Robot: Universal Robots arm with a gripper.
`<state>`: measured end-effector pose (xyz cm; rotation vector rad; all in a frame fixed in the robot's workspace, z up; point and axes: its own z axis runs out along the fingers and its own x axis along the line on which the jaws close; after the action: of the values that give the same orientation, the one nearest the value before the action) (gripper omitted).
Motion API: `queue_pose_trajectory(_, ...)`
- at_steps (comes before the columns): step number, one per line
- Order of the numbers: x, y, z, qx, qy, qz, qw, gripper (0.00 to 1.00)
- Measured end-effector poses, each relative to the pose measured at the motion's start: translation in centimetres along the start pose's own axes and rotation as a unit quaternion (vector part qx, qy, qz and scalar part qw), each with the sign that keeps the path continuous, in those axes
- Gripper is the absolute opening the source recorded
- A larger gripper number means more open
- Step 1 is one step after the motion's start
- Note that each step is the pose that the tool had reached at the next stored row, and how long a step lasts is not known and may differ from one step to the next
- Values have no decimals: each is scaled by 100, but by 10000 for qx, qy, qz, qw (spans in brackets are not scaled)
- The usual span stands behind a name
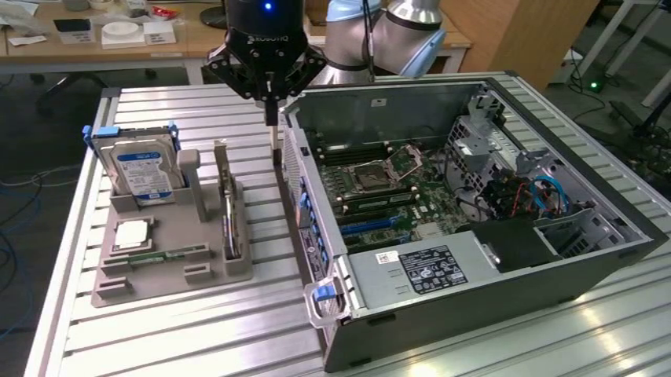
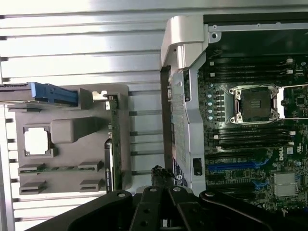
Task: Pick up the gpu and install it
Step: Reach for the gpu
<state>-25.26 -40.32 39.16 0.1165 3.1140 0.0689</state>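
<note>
The gpu stands on its long edge in a slot of the grey holder, a thin green card with a dark face. In the wrist view the gpu runs along the holder's edge nearest the computer case. My gripper hangs above the strip of table between holder and case, its black fingers drawn together to a narrow tip with nothing between them. It is well above the card and a little to the exterior view's right of it. In the wrist view, the gripper sits over the case's side wall.
The open computer case lies on its side, motherboard and blue card slots exposed. The holder also carries a hard drive, a processor chip and a memory strip. Ribbed metal table all around.
</note>
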Motion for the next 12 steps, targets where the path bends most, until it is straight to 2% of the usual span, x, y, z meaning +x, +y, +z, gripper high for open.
queue_pose_trajectory(12, 171, -15, 0, 0, 1, 0, 10000, 10)
